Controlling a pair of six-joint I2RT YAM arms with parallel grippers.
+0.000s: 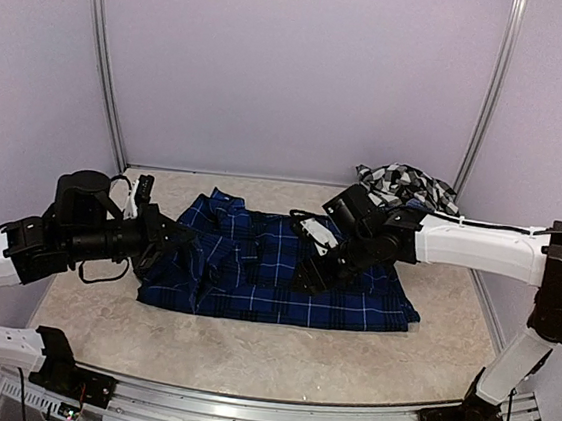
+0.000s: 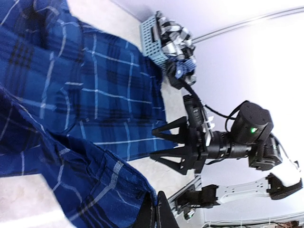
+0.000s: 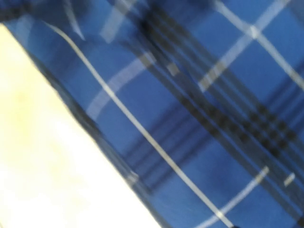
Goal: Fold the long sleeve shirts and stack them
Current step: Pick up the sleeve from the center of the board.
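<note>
- The navy plaid shirt (image 1: 252, 290) lies spread across the middle of the pale surface (image 1: 246, 356), mostly flat. Its near edge is fairly straight, and the cloth is rumpled towards its left end.
- The left tool (image 1: 170, 234) sits at the shirt's left edge. From its wrist camera the two dark fingers (image 2: 156, 214) are pressed together with a raised fold of the blue cloth running right into them, so it is clamped shut on the shirt.
- The cloth nearest that tool is lifted off the surface and drapes away in folds, while the rest of the shirt stays flat.
- The right tool (image 1: 317, 267) reaches in from the right and hangs over the middle of the shirt, angled down at it. Seen from the left wrist, its jaws stand well spread with nothing between them (a clear gap shows between the two black fingers).
- The right wrist view is only a blurred close-up of blue plaid and a strip of surface. I cannot tell from it whether that tool touches the cloth.
- The black-and-white checked shirt (image 1: 405, 181) is bunched in the far right corner, well apart from the navy one. It is heaped in a small grey-blue mesh basket (image 2: 151, 40).
</note>
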